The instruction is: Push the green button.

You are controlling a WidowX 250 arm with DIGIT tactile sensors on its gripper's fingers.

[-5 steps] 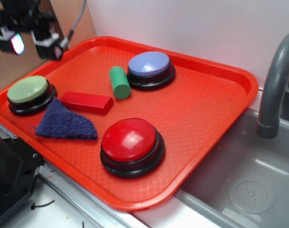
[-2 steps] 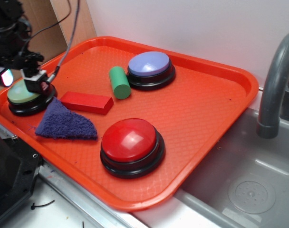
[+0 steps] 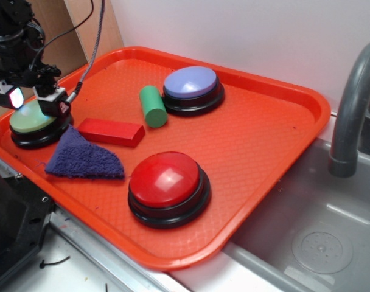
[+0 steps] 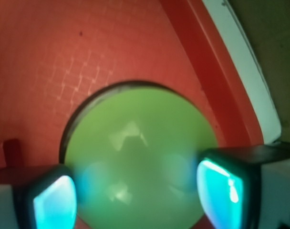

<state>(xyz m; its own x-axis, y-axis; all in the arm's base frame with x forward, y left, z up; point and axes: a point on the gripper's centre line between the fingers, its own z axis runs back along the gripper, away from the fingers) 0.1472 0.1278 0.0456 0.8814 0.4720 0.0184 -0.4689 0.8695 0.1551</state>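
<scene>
While the black robot arm hung over the near-left corner of the orange-red textured plastic tray (image 3: pixel 264 140), its pincer (image 3: pixel 31 99) sat directly above the round pale-green domed push button (image 3: pixel 28 118) on its black circular base. The pincer stood open, its two black fingers (image 4: pixel 231 183) with glowing cyan pads spread apart over the dome and holding nothing. From the wrist view, the green button (image 4: pixel 140 143) filled the space between the fingers; whether the pads touched the dome could not be told.

Just beside the green button lay a flat red rectangular block (image 3: pixel 110 131), and a dark blue fuzzy cloth (image 3: pixel 84 158) rested in front of it, touching the button's base. A darker green cylinder block (image 3: pixel 153 105) lay on its side next to a lavender-blue domed button (image 3: pixel 193 85) near the tray's far edge. A large red domed button (image 3: pixel 167 185) sat toward the near edge. Right of the tray were a grey sink basin (image 3: pixel 319 237) and a grey faucet (image 3: pixel 352 109).
</scene>
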